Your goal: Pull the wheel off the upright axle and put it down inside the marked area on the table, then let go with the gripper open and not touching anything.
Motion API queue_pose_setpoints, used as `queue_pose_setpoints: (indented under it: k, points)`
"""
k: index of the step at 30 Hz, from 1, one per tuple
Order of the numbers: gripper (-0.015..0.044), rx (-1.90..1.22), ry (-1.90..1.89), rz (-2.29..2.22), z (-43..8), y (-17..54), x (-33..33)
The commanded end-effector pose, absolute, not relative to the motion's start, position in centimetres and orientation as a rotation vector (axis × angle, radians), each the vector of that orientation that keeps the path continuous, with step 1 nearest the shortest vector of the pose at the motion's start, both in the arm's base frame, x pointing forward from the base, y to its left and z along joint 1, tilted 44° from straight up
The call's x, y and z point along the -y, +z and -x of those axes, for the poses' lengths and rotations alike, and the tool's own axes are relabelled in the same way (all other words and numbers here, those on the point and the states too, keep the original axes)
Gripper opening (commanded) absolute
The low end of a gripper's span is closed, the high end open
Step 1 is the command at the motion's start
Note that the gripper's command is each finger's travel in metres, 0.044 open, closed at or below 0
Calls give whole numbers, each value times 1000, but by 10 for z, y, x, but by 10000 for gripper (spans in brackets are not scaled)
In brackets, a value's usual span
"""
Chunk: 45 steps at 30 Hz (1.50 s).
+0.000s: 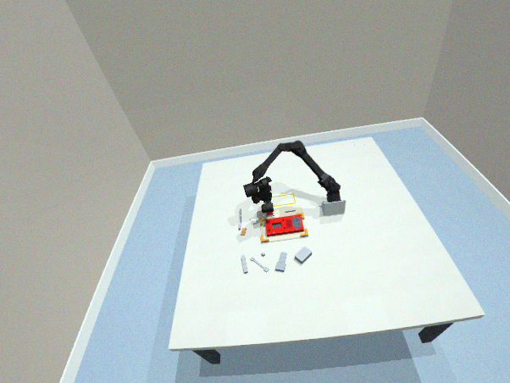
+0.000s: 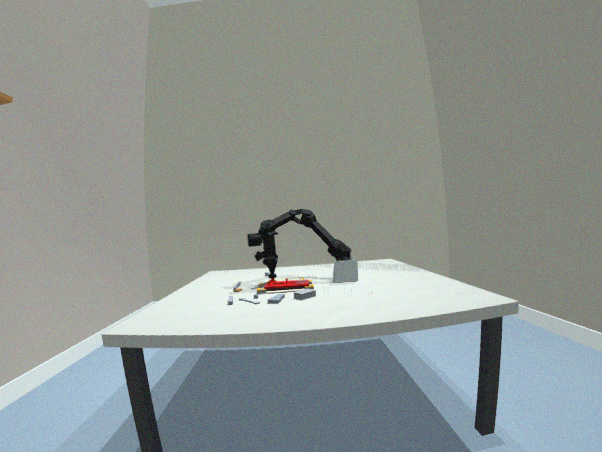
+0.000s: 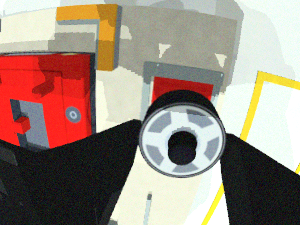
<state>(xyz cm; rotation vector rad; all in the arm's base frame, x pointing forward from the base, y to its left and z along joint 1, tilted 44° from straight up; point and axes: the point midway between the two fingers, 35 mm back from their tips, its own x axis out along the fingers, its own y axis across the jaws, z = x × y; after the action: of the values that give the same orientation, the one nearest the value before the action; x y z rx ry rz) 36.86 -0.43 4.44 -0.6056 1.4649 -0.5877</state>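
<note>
Gripper (image 3: 181, 161) clamping down on the wheel (image 3: 181, 140), one black finger (image 3: 80, 181) pressing the tyre on each side, hub facing straight into the wrist camera. Squeezing across the tread like that probably for a straight pull along the axle, no twisting. Dark axle end filling the hub hole, so looking like the wheel is still on it, but hard to be sure from this angle.

Held right between the fingertips, then, still seated on the axle of the beige and red assembly board (image 1: 285, 224), near its corner with the orange bracket (image 3: 106, 35). Sitting just beside all that: the yellow outline of the marked area (image 1: 283, 200) on the table (image 1: 339, 275), its edge showing at the right of the wrist view.

Loose grey parts (image 1: 275, 260) lying well apart toward the front of the table, not in the way.

Next bit probably needing the pull off the axle, a short sideways carry over the yellow line, lowering, then opening and backing off cleanly.
</note>
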Motion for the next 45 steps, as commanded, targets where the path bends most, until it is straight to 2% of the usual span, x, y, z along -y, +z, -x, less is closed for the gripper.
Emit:
queue_pose_setpoints:
  k: [1, 45]
  points:
    - [0, -1450, -572, 612, -369, 52, -6]
    - [0, -1449, -570, 616, -368, 62, -16]
